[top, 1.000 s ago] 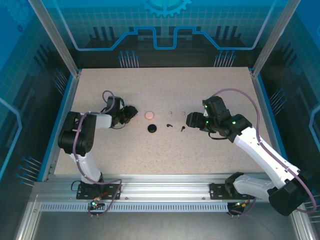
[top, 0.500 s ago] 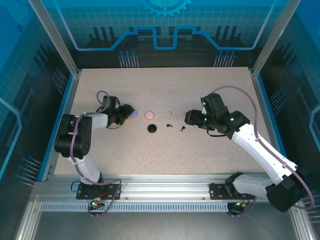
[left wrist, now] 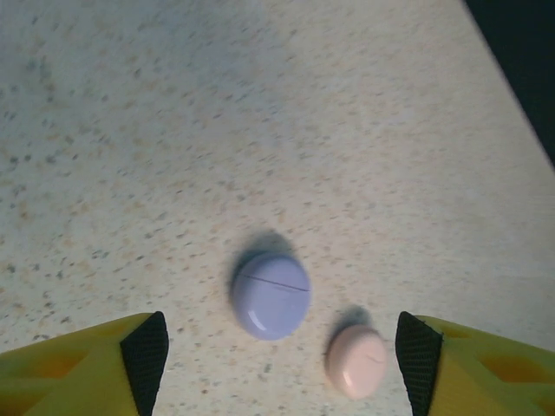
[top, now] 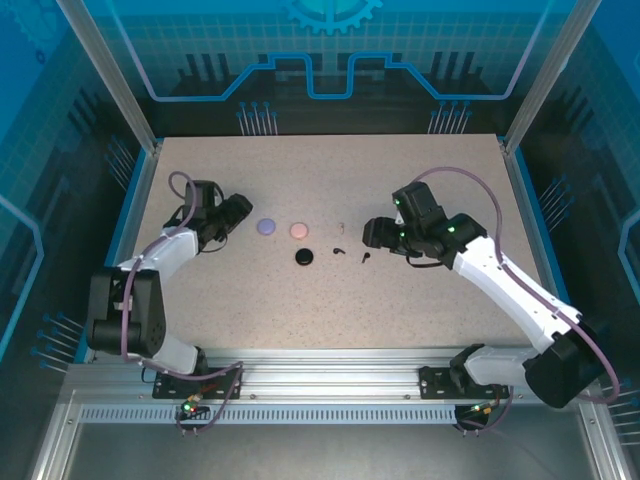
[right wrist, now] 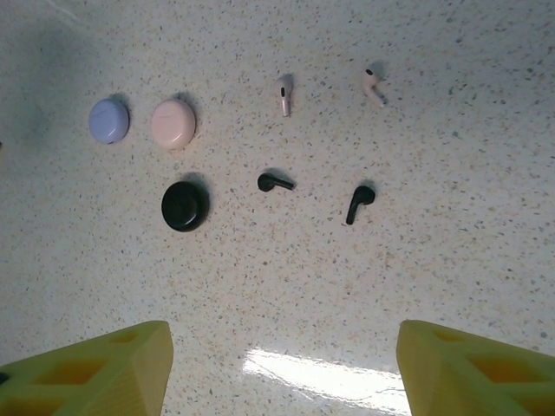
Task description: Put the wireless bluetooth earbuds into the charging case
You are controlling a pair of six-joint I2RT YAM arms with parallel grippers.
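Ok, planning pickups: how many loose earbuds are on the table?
4, right of the cases: two pink in one row, two black in the next. More may hide inside the cases.

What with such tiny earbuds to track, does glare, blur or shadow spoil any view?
Right wrist: a glare patch on the table near the bottom edge, clear of the sharp black earbuds. Left wrist: the lavender case looks slightly soft, casting a short shadow. Top external: even light, but those earbuds are mere specks.

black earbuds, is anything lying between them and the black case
Bare table separates the nearer black earbud from the black case. The farther black earbud has the nearer one lying close beside its straight path.
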